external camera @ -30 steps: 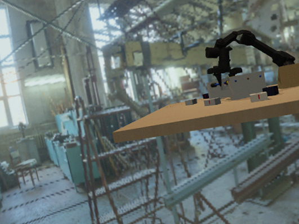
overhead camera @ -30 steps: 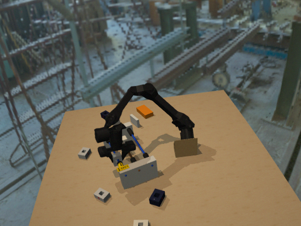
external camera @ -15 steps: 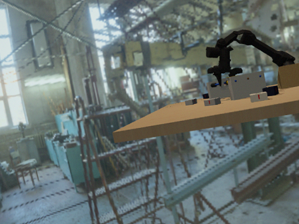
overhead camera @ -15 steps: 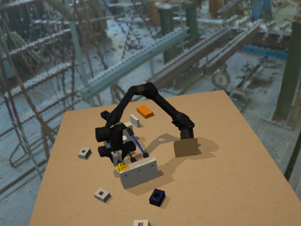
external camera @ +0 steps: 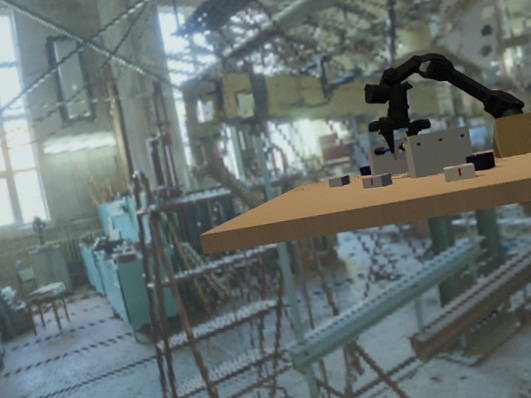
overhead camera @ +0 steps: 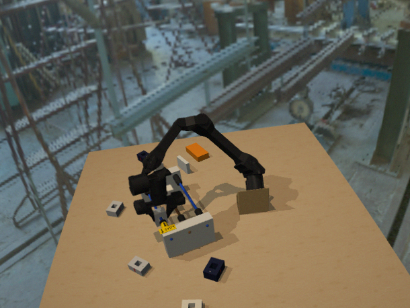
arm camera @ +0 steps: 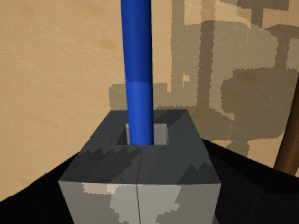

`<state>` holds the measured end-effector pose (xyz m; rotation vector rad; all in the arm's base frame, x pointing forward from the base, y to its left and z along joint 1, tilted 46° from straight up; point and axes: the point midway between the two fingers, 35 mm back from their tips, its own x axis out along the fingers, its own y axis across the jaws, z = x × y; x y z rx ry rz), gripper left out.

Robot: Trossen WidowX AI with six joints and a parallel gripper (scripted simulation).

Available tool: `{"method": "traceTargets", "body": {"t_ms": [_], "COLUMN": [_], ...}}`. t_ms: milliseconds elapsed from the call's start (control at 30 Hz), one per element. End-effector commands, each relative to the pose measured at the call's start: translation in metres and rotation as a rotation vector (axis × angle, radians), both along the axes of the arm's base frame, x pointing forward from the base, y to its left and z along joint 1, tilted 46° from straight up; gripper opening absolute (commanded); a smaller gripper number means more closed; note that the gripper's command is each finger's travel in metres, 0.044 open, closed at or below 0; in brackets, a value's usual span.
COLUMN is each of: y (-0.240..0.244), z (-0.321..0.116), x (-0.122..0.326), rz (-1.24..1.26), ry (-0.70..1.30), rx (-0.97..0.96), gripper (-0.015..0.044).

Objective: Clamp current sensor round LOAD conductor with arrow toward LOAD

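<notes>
The grey split-core sensor (overhead camera: 160, 212) (arm camera: 169, 169) surrounds a blue conductor (arm camera: 139, 59), which passes through its square window. In the wrist view its two halves meet at a thin seam with no visible gap. My gripper (overhead camera: 160, 218) (arm camera: 146, 147) is shut on the sensor, with a black finger on each side. The yellow LOAD marker (overhead camera: 167, 228) sits on this conductor's near end, by the front end plate. The sensor's arrow is not visible, and the latch cannot be made out.
The front end plate (overhead camera: 189, 235) (external camera: 439, 155) carries another blue conductor (overhead camera: 189, 196) and a brown one (arm camera: 290, 142) between. Around stand grey blocks (overhead camera: 115, 209) (overhead camera: 144, 266), a navy block (overhead camera: 215, 269) (external camera: 481, 161), a pale block (external camera: 459, 172), an orange block (overhead camera: 196, 151) and a small white plate (overhead camera: 183, 165).
</notes>
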<state>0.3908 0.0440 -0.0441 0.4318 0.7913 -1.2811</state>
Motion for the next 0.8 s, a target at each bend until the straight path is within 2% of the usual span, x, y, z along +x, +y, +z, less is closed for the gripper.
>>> {"method": "traceTargets", "body": {"t_ms": [0,67,400,767], "y": [-0.002,-0.004,0.0002,0.0002], "z": [-0.0022,-0.0041,-0.0007,-0.0007], "x": [0.0007,0.0004,0.0013,0.0013], "rz": [-0.004,-0.003,0.0,0.0], "ry": [-0.003,-0.003,-0.007,-0.007], "rx": [0.003,0.003,0.003,0.003], "gripper": [0.0,0.0,0.0255,0.0255]}}
